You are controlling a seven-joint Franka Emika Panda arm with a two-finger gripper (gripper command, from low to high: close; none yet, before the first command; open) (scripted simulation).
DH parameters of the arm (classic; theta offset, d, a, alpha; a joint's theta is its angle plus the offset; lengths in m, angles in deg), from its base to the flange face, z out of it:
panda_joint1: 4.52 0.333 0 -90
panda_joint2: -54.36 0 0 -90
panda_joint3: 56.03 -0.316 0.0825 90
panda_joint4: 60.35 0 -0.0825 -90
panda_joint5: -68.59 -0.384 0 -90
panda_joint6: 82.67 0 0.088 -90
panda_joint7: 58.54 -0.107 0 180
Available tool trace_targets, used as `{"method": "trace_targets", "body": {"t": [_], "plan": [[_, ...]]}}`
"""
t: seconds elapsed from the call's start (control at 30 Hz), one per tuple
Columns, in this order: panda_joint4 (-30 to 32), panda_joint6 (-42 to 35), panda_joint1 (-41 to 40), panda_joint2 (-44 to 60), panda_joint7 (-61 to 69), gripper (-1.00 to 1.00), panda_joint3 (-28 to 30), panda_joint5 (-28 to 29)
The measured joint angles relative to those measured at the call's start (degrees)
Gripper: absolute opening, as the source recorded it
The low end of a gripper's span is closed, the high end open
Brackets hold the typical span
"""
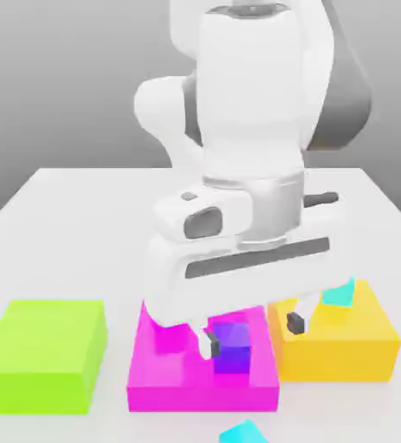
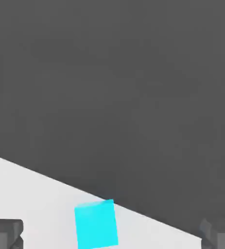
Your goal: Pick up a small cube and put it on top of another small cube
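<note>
In the exterior view, the jaws (image 1: 253, 335) stand wide with nothing between them, above the magenta block (image 1: 203, 394). The blue-violet cube (image 1: 232, 349) sits on that block. One cyan cube (image 1: 339, 294) is at the orange block (image 1: 335, 359); another cyan cube (image 1: 243, 433) lies on the tabletop (image 1: 117, 216), nearest the camera. A green block (image 1: 43, 355) sits at the exterior view's left.

In the hand view, a cyan cube (image 2: 96, 225) lies on the pale surface, apart from both fingertips (image 2: 5, 234).
</note>
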State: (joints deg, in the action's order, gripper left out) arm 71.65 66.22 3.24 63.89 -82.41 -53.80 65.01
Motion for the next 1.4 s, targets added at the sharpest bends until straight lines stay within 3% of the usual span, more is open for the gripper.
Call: {"method": "trace_targets", "body": {"t": [0.3, 0.33, 0.57, 0.73, 1.03, 1.33, 1.4], "plan": [[-1.65, 9.63, 0.1, 18.59, 2.67, 0.0, -0.68, 1.6], [-1.91, 10.53, 0.02, 19.8, 2.75, -1.0, -0.78, 1.53], [-1.86, 10.41, -0.06, 19.67, 2.66, -1.0, -0.85, 1.65], [0.43, 3.71, 0.23, 10.63, 3.31, -1.0, -0.39, 2.74], [10.73, -2.11, -0.96, -6.22, 26.8, -1.0, -0.99, 8.7], [21.57, -6.31, 2.22, -20.6, 57.98, -1.0, 1.59, 5.51], [22.7, -4.12, 2.89, -19.34, 60.91, -1.0, 1.95, 4.48]]}}
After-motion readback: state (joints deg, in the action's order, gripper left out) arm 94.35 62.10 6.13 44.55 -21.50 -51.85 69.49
